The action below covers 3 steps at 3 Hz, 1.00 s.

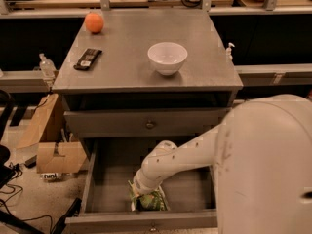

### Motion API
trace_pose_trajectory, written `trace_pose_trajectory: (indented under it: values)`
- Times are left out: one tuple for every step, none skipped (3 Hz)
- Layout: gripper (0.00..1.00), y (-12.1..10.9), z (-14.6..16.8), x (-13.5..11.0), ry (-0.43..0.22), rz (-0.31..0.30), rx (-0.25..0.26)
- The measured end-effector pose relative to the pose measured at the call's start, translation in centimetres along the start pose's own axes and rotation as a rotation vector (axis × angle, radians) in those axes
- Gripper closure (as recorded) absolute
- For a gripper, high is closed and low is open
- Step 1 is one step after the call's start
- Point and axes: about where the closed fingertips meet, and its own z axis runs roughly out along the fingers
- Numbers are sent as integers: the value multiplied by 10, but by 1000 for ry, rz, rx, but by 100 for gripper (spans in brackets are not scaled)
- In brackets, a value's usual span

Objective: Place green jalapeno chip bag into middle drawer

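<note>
Gripper [142, 193] is low inside the open drawer [195, 191], at its front, on the green jalapeno chip bag [155, 200]. Whether it grips the bag or has released it: cannot tell, my wrist covers it. The bag lies on the drawer floor against the front wall.

The drawer above [150, 125] is closed and is behind my arm, so I would lift out carefully. The white bowl [167, 57], orange [94, 22] and remote [87, 59] sit on the counter [131, 35], well apart from my arm.
</note>
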Motion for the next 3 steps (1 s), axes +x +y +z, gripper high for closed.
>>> trace_pose_trajectory:
  values:
    - [100, 7, -50, 9, -130, -27, -63]
    - [100, 24, -87, 5, -202, -23, -144]
    - [100, -1, -148, 3, -255, 3, -167]
